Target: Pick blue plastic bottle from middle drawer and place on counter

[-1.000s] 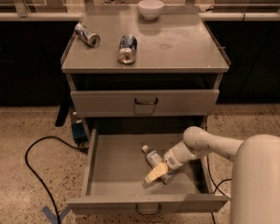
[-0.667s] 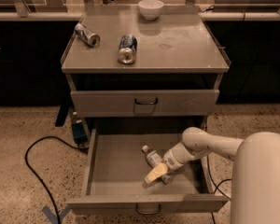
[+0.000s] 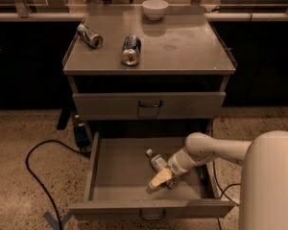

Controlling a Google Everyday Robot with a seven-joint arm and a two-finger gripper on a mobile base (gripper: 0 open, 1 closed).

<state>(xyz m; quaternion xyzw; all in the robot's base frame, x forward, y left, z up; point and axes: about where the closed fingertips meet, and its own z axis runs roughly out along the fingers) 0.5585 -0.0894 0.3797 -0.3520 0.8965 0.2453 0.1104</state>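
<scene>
The blue plastic bottle lies on its side in the pulled-out middle drawer, right of centre, with its white cap toward the back left. My gripper reaches in from the right on the white arm, right at the bottle and low over the drawer floor. It hides the bottle's middle. The counter is the grey top of the cabinet above.
On the counter lie two drink cans, with a white bowl at the back. The upper drawer is closed. A black cable runs over the floor at the left. My white body fills the lower right.
</scene>
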